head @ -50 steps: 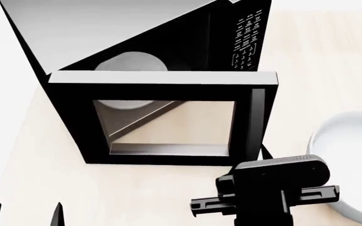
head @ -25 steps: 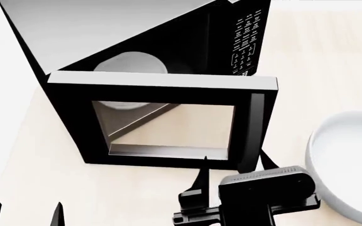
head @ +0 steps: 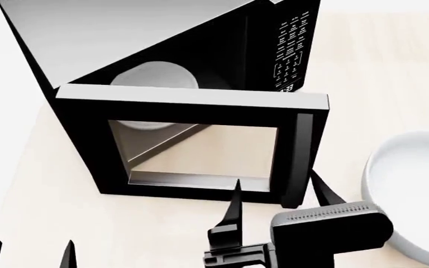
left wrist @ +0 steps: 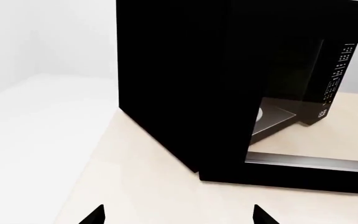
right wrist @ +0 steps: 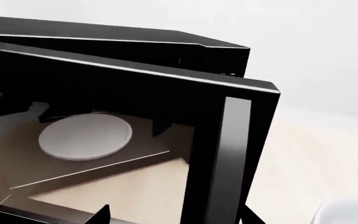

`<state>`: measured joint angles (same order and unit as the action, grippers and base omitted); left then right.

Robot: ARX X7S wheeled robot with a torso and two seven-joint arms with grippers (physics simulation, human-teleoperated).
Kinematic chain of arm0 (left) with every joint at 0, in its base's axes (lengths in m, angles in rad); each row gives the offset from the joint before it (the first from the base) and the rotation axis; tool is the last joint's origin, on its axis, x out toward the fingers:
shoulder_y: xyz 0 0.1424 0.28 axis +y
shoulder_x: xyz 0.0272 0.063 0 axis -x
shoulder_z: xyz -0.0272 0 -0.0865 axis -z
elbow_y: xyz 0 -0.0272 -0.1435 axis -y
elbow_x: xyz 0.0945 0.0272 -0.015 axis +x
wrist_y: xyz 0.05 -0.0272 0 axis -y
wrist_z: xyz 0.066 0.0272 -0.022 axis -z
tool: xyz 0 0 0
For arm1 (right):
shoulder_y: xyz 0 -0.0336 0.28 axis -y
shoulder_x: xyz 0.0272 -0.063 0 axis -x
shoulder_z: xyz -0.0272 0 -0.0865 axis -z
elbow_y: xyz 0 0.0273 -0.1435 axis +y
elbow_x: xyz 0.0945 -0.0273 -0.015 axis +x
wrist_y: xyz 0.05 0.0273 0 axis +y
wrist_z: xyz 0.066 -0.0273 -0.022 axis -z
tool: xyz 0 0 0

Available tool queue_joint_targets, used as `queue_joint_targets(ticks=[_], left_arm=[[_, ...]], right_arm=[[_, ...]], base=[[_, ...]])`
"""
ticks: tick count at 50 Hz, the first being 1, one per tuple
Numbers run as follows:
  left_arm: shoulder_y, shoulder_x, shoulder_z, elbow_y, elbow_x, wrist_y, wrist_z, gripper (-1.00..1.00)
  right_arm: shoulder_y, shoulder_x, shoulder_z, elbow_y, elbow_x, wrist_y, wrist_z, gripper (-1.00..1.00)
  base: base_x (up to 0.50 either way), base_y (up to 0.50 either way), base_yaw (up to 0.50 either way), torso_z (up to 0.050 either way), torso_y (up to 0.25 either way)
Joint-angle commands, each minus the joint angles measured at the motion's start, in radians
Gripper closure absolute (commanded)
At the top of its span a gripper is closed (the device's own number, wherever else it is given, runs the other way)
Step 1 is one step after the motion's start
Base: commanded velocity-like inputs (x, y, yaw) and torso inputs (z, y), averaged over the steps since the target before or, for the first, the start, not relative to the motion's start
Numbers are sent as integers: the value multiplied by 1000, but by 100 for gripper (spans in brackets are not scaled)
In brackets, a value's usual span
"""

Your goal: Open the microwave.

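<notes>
**Finishing the door swing**

The microwave (head: 177,72) sits on the tabletop (head: 379,67), door (head: 192,145) swung wide. My right end effector (head: 278,192) gapes empty beside the handle (head: 298,159); I'd push outward gently, avoiding the bowl (head: 408,184).

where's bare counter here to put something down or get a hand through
Free: the pale counter left of the open door, and the strip right of the microwave, beyond the white bowl. Crowded: the door's handle edge, where the right gripper has its jaws spread beside the bowl.
</notes>
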<state>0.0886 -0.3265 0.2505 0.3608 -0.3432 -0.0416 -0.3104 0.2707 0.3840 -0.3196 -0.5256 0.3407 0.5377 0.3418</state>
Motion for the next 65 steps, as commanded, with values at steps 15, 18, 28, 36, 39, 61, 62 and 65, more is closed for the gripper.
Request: queue_joint_targets(ticks=[15,18,28,36,39,61,62,65], left_arm=[[0,-5,10,0,2,4,-8,-100],[0,-6,13,1,3,4,-8,-100],[-1,-8,17,1,0,5,-8,-100],[1,-12,18,8,-6,5,-8,-100],[2,-14,17,12,-11,6,-8,-100],[-1,-19,13,13,-28,7,-12,-100],[0,-20,13,13,-29,7,-12,-100],[1,-20,14,16,-29,7,-12,-100]], right_arm=[[-89,68,119,-149,53,-51,15,-100],[-97,79,142,-198,81,-24,28,-100],[108,125,226,-426,360,408,172,-100],[413,58,383,-476,762,800,400,-100],[510,35,425,-441,931,889,508,-100],[981,51,293,22,1199,944,669,-100],[989,54,281,35,1187,947,663,-100],[1028,64,237,95,1126,947,619,-100]], base=[[0,0,0,0,0],[0,0,0,0,0],[0,0,0,0,0],[0,0,0,0,0],[0,0,0,0,0],[0,0,0,0,0],[0,0,0,0,0],[0,0,0,0,0]])
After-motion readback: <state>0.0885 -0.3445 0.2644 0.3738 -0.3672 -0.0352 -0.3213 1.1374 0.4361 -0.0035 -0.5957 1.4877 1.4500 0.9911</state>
